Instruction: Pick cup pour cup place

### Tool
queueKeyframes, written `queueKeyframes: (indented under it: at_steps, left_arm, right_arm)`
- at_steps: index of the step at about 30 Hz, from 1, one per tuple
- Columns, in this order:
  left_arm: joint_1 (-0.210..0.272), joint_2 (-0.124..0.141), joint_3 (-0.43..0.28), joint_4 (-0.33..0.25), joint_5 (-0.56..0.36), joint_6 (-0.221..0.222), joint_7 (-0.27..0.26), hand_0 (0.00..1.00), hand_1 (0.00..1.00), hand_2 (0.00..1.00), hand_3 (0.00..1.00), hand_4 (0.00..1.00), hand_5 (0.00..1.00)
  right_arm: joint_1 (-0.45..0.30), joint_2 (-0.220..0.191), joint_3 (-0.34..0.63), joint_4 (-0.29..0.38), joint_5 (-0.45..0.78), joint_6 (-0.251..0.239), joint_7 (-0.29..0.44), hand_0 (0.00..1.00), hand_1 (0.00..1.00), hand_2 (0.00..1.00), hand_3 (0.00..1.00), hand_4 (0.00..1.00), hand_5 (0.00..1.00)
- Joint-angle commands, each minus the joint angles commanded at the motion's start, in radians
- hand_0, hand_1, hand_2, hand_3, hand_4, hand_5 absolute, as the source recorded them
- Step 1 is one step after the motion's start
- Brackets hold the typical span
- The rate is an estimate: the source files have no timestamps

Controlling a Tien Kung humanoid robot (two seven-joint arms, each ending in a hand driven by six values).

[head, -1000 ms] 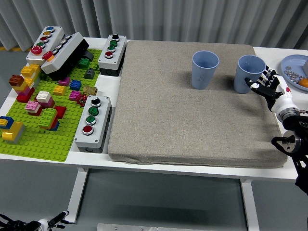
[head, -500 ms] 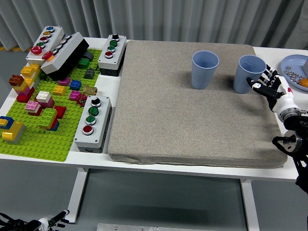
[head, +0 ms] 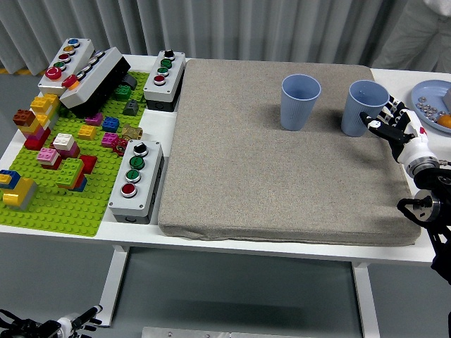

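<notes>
Two blue cups are standing upright toward the far side of the grey mat (head: 282, 155). The right cup (head: 363, 107) is sitting near the mat's right edge, the left cup (head: 299, 101) well apart from it toward the mat's middle. The right hand (head: 398, 129) is reaching in over the mat's right edge, its fingers (head: 375, 121) spread apart and just touching the right cup's side, not yet closed around it. The left hand is below the table's front edge, at the left.

Grey mat (head: 282, 162), button boxes (head: 139, 177), bricks on green baseplate (head: 56, 190).
</notes>
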Motion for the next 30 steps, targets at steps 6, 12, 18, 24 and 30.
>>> queueKeyframes:
  at_steps: [6, 12, 18, 24, 30]
  left_arm:
    - [0.002, 0.001, 0.002, 0.0, -0.002, -0.001, 0.001, 0.822, 0.838, 0.898, 0.792, 0.597, 0.998]
    - [0.005, 0.001, 0.004, 0.0, -0.003, -0.001, 0.002, 0.822, 0.838, 0.898, 0.792, 0.597, 0.998]
    - [0.007, 0.001, 0.007, 0.0, -0.003, -0.001, 0.002, 0.822, 0.839, 0.898, 0.792, 0.597, 0.998]
    - [0.004, 0.002, 0.01, 0.0, -0.006, 0.0, 0.001, 0.823, 0.839, 0.898, 0.792, 0.596, 0.998]
    - [0.003, 0.003, 0.009, 0.0, -0.006, -0.001, 0.002, 0.822, 0.84, 0.898, 0.793, 0.596, 0.998]
  right_arm:
    - [0.002, 0.002, -0.009, 0.0, -0.004, 0.002, -0.007, 0.947, 0.891, 0.944, 0.873, 0.777, 0.144]
    - [0.008, 0.004, -0.015, -0.008, -0.016, 0.006, -0.013, 0.95, 0.893, 0.954, 0.878, 0.782, 0.139]
    - [0.02, 0.003, -0.019, -0.023, -0.01, 0.005, -0.011, 0.951, 0.896, 0.956, 0.881, 0.78, 0.139]
    - [0.034, 0.003, -0.018, -0.036, -0.003, 0.007, -0.012, 0.951, 0.898, 0.956, 0.879, 0.779, 0.144]
    - [0.039, 0.008, -0.022, -0.039, -0.003, 0.01, -0.018, 0.951, 0.898, 0.962, 0.88, 0.781, 0.144]
